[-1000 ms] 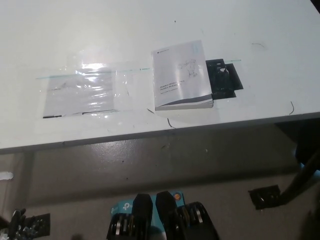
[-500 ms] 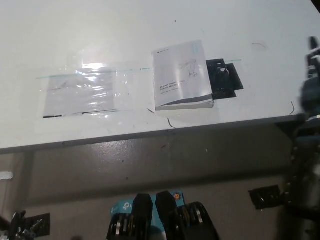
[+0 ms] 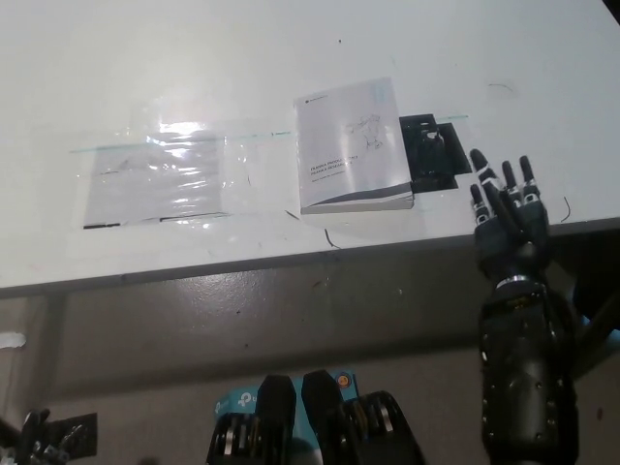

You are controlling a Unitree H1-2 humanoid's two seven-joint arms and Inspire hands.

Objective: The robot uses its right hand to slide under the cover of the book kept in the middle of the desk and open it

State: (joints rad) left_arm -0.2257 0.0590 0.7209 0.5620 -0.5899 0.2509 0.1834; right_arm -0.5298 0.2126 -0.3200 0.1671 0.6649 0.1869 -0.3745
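Looking down from my head, I see the book (image 3: 353, 147) lying closed on the white desk (image 3: 194, 58), near its front edge. My black right hand (image 3: 508, 215) is raised at the desk's front edge, to the right of the book and apart from it, with its fingers (image 3: 481, 174) spread wide and holding nothing. A black patch (image 3: 433, 153) lies against the book's right side. A clear plastic sheet (image 3: 165, 174) lies flat to the left of the book. My left hand is partly visible at the bottom left, below the desk.

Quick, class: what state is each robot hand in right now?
Right hand: open, holding nothing, right of the book.
Left hand: partly in view at the bottom left, below the desk.
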